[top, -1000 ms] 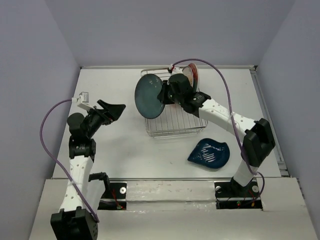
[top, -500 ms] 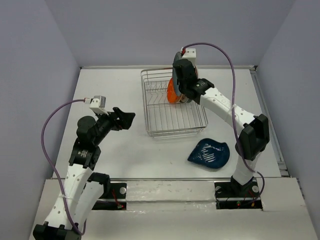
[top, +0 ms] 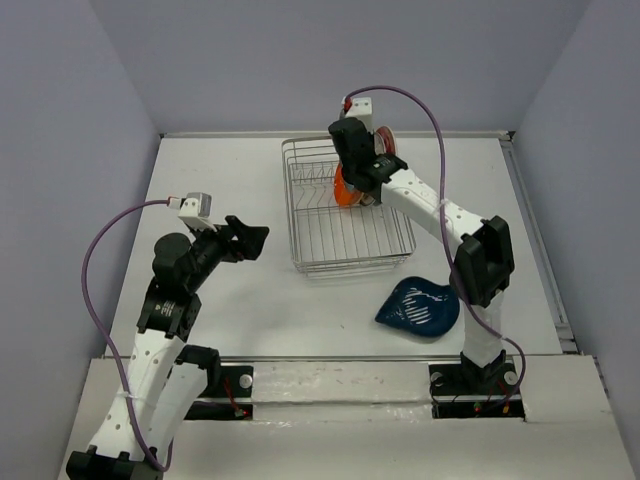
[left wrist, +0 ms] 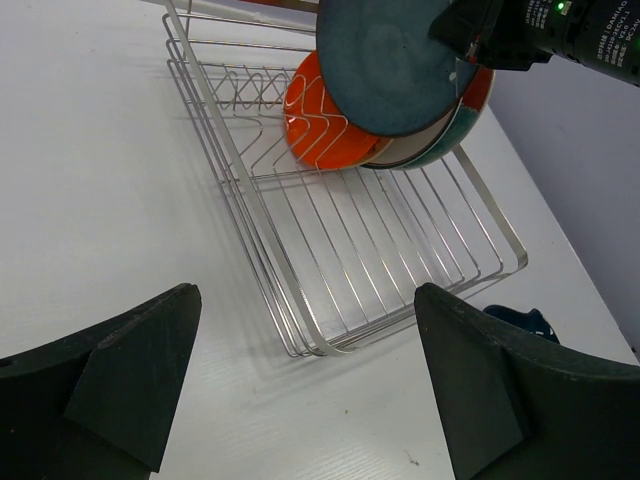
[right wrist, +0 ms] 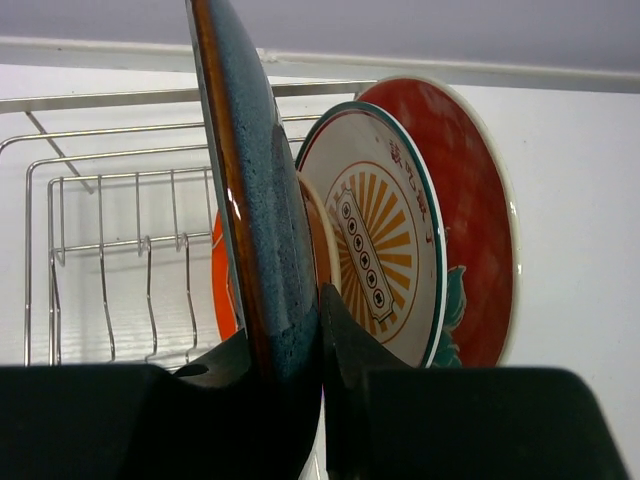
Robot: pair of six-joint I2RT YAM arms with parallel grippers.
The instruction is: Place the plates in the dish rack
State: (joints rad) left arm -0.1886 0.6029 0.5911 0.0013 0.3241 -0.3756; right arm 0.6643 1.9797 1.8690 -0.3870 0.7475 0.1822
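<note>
Even, soft overhead light, faint shadows under the wire rack, sharp focus, slight wrist-view edge distortion

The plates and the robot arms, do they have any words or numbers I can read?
White print on the black casing of the right arm, left wrist view: too blurred to read.
Row of small marks on the white plate with orange sunburst: too small to read.
Red characters on the same plate's rim: too small to read.

- Dish rack: thin silver metal wire, shiny.
- Dark teal plate: smooth, glossy speckled glaze.
- Orange plate: smooth, glossy glaze.
- Red-patterned plate, far right: glossy glaze.
- Table: white, smooth, matt.
</note>
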